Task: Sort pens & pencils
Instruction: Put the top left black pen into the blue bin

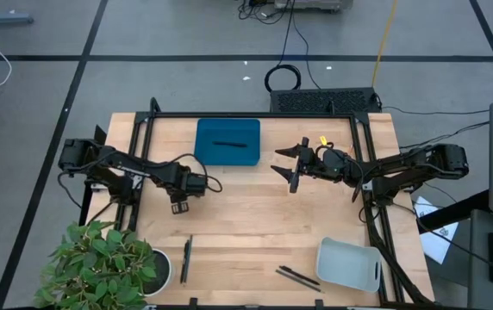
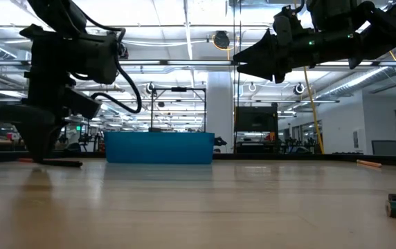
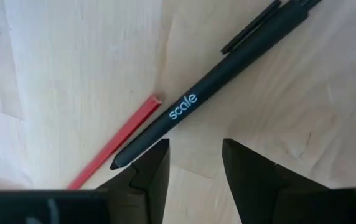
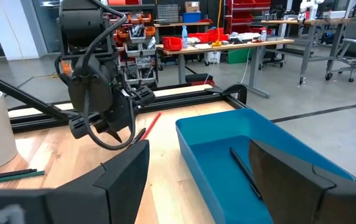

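Observation:
A black pen [image 3: 196,99] printed "scale" lies flat on the wooden table beside a red pencil [image 3: 116,143]. My left gripper [image 3: 195,155] points down just over them, open, with bare table between its fingers and the pen's tip close beside one finger. In the high view it [image 1: 180,207] stands left of centre. The blue tray [image 1: 203,129] at the far middle holds one black pen [image 1: 229,144]. My right gripper [image 1: 293,168] hovers open and level, right of the tray, holding nothing.
A pale bin [image 1: 348,263] sits at the near right with two dark sticks [image 1: 298,275] beside it. Two more dark sticks lie near the potted plant [image 1: 100,263] at the near left. An orange stick [image 2: 369,164] lies at the far right.

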`<act>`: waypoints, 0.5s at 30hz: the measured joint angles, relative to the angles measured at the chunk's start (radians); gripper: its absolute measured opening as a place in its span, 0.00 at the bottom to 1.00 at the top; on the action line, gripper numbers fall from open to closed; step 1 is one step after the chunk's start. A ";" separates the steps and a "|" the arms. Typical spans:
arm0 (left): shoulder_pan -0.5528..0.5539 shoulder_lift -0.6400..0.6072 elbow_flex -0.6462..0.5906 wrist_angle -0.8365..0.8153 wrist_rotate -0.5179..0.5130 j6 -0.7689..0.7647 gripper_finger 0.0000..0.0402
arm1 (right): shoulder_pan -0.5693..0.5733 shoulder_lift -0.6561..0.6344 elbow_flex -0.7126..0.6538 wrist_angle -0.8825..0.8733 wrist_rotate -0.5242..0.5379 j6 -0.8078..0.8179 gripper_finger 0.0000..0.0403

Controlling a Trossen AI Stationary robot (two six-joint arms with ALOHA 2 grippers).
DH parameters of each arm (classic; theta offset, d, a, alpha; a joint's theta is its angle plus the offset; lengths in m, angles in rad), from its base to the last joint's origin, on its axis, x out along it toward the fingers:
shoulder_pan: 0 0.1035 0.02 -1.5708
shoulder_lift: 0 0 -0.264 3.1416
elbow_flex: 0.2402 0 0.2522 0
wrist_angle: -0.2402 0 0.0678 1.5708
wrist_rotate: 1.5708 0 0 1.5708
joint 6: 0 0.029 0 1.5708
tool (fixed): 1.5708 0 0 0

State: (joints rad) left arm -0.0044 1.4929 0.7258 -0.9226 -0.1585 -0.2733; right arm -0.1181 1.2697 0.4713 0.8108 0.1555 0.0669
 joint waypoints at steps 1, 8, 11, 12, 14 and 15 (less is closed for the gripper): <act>-0.001 0.000 0.000 0.000 0.000 0.001 0.38 | 0.000 0.000 0.000 0.000 0.000 0.000 0.65; -0.013 0.000 0.000 0.115 0.064 0.064 0.38 | 0.000 0.000 0.000 0.000 0.000 0.000 0.65; -0.032 0.000 0.003 0.222 0.077 0.142 0.38 | 0.000 0.000 0.000 0.000 0.000 0.000 0.65; -0.037 0.000 0.003 0.227 0.063 0.169 0.38 | 0.000 0.000 0.000 0.000 0.000 0.000 0.65; -0.045 0.000 0.003 0.210 0.021 0.198 0.38 | 0.000 0.000 0.000 0.000 0.000 0.000 0.65; -0.048 0.000 0.003 0.205 0.004 0.202 0.38 | 0.000 0.000 0.000 0.000 0.000 0.000 0.65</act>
State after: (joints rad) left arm -0.0522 1.4925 0.7288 -0.7174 -0.1541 -0.0716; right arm -0.1181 1.2697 0.4713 0.8108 0.1558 0.0669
